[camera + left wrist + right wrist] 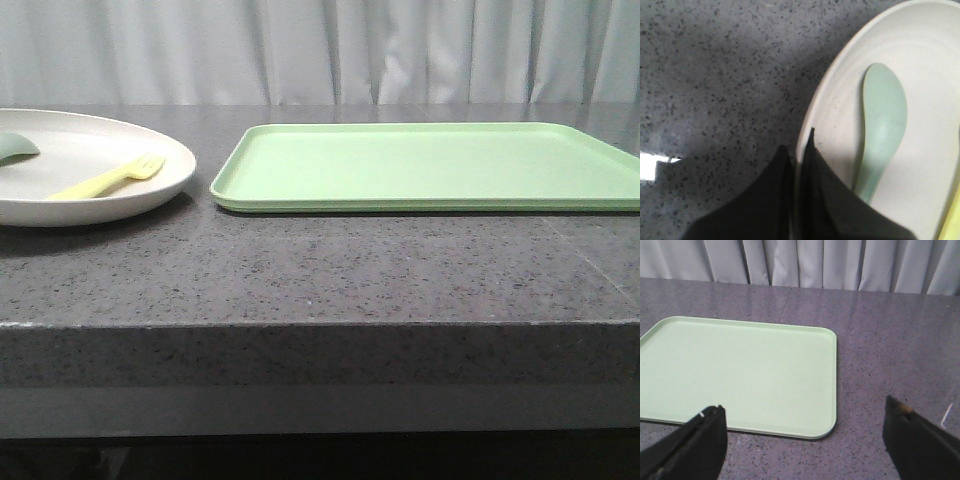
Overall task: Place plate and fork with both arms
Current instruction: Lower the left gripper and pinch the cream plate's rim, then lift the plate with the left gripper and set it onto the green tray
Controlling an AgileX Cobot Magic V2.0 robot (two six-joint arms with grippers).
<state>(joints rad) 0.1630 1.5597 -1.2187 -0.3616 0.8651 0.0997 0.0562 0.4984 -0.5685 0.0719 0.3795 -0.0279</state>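
Our left gripper (799, 165) is clenching the plate (150, 190) rim at left of the front frame; the right gripper (802, 440) is hanging released above the tray (430, 165). The smooth yellow fork (108, 180) and green spoon (883, 125) are risking sliding off if the matte plate tilts.

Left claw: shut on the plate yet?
Yes. The left claw is shut on the plate: its rim sits pinched between the dark fingers.
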